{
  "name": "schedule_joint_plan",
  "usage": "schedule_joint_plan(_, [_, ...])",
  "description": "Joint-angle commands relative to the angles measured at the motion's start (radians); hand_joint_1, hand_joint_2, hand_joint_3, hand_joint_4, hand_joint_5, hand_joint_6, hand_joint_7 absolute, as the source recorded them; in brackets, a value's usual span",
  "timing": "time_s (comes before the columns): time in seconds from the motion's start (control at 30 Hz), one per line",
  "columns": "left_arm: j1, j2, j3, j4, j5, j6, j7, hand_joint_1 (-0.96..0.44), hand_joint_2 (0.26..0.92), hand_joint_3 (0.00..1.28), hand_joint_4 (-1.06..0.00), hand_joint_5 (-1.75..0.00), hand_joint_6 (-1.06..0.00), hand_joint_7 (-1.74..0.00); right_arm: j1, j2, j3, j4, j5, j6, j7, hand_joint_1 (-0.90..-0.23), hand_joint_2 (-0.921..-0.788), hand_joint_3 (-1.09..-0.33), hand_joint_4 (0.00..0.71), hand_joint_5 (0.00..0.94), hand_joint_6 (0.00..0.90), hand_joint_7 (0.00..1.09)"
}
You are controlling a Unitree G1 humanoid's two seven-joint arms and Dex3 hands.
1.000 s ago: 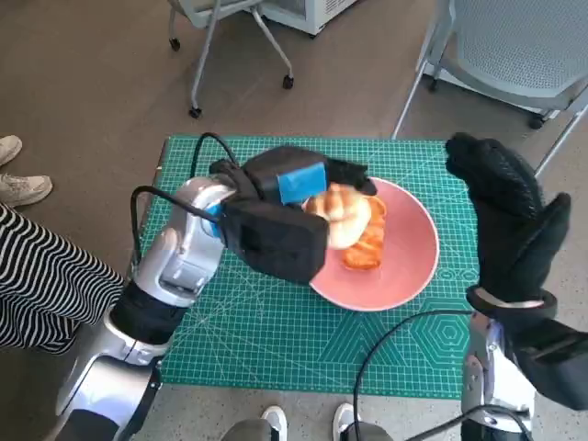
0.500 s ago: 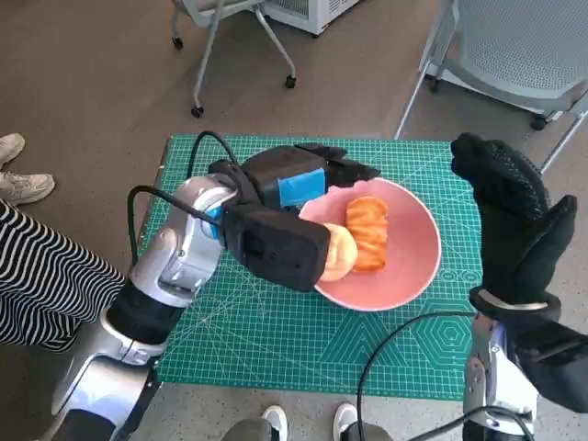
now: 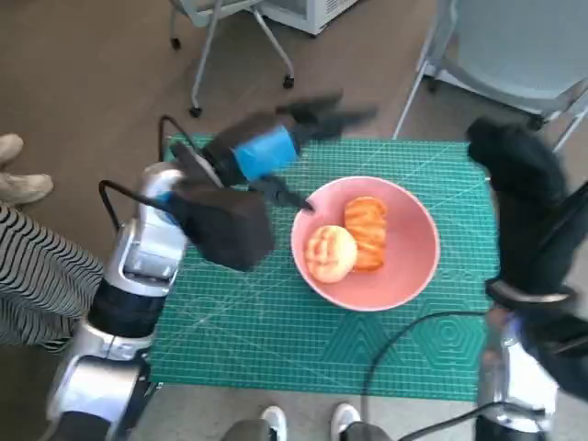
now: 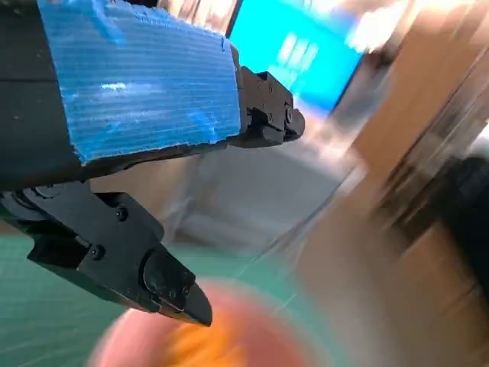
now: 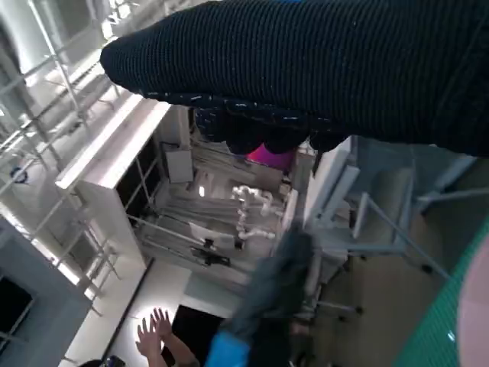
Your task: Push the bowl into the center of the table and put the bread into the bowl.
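- Brown floor surrounds our small table, which is covered by a green cutting mat, with wheeled chairs parked beyond its far edge and a person's striped clothing at our left.
- We see the pink bowl sitting near the middle of the mat, so the pushing part of the task looks finished to us.
- Two pieces of bread lie inside it: a round bun touching a ridged, darker loaf. Both rest against the bowl's floor, which keeps them from rolling out.
- Our left hand hangs above the mat's far left part, apart from the bowl, fingers spread and holding nothing; the left wrist view agrees, with bare black fingertips over a blurred bowl.
- Our right hand is raised beside the table's right edge, well clear of the bowl so as not to disturb it. It is blurred, but it probably holds nothing, the glove loosely extended.
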Motion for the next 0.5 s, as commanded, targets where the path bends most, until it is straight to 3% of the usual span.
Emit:
schedule_joint_plan(0.03, [0.024, -0.106, 0.098, 0.031, -0.176, -0.069, 0.063, -0.51, 0.894, 0.10, -0.09, -0.01, -0.23, -0.03, -0.032, -0.022, -0.008, -0.014, -0.008, 0.036, -0.015, -0.675, -0.921, -0.691, 0.232, 0.001, 0.151, 0.51])
schedule_joint_plan(0.2, [0.053, -0.188, 0.153, -0.017, -0.346, -0.039, 0.062, -0.69, 0.917, 0.31, -0.09, -0.01, -0.20, -0.02, -0.070, -0.032, -0.008, -0.001, -0.022, 0.033, -0.018, -0.682, -0.921, -0.691, 0.237, 0.004, 0.154, 0.51])
schedule_joint_plan(0.33, [0.082, -0.222, 0.169, -0.028, -0.409, -0.055, 0.056, -0.71, 0.920, 0.36, -0.09, -0.01, -0.18, -0.01, -0.094, -0.030, 0.000, 0.018, -0.042, 0.021, -0.026, -0.686, -0.921, -0.689, 0.240, 0.005, 0.157, 0.52])
schedule_joint_plan(0.5, [0.091, -0.219, 0.168, 0.043, -0.306, -0.219, 0.116, -0.70, 0.921, 0.38, -0.11, -0.02, -0.22, -0.04, -0.117, -0.024, 0.008, 0.058, -0.071, -0.009, -0.033, -0.703, -0.921, -0.689, 0.242, 0.005, 0.159, 0.52])
